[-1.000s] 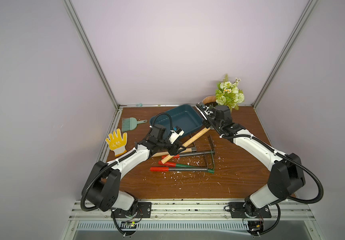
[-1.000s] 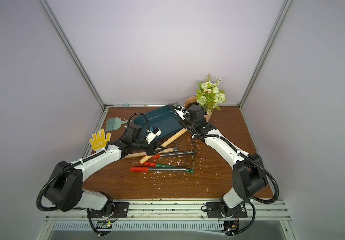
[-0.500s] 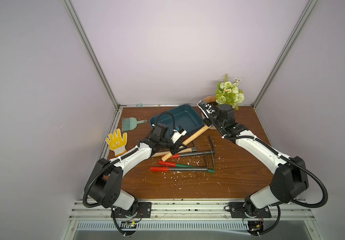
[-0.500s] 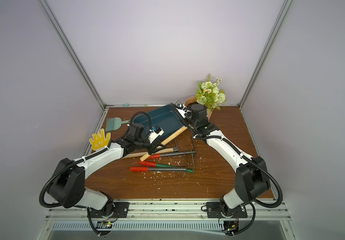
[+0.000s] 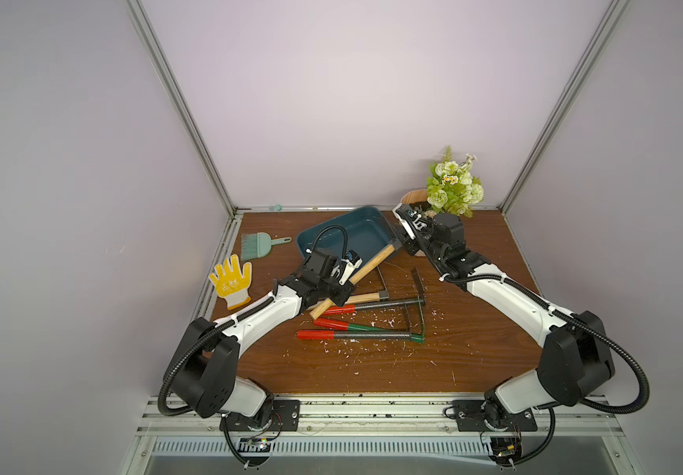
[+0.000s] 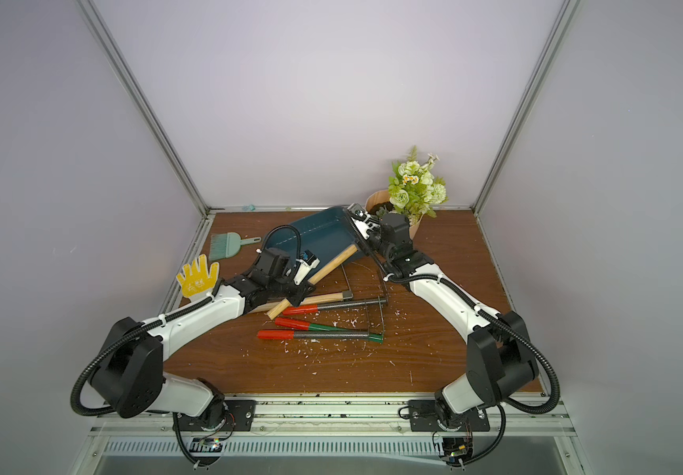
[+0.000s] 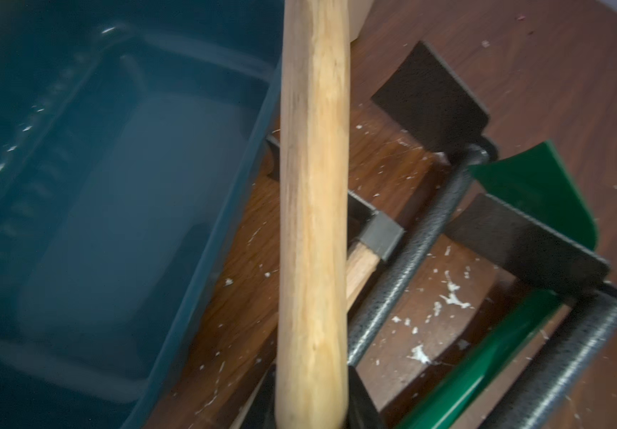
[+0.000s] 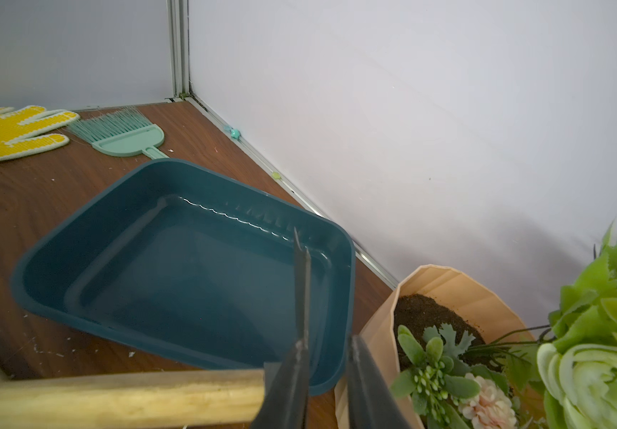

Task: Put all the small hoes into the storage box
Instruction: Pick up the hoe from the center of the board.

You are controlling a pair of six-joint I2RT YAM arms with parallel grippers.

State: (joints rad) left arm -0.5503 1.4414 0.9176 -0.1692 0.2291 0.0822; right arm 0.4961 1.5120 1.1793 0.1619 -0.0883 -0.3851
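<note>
The small hoe [image 5: 372, 263] has a pale wooden handle and a thin dark blade. It slants from the table's middle up to the near right corner of the storage box [image 5: 366, 210], a shallow dark teal tray with nothing in it. My left gripper [image 5: 337, 293] is shut on the lower handle [image 7: 312, 185]. My right gripper [image 5: 403, 242] is at the head end. In the right wrist view its fingers [image 8: 288, 390] stand apart, and the blade [image 8: 301, 267] leans on one of them over the box [image 8: 188, 275].
A peach flowerpot [image 5: 411, 197] with green flowers stands right behind my right gripper. Red-handled tools [image 5: 323, 334] and another wood-handled tool [image 5: 366, 297] lie under the hoe. A green brush [image 5: 259, 246] and a yellow glove [image 5: 231, 279] lie at the left. White scraps litter the wood.
My left gripper has closed on the hoe's handle. The right gripper's fingers have parted from the blade. The hoe's head end has shifted slightly toward the box.
</note>
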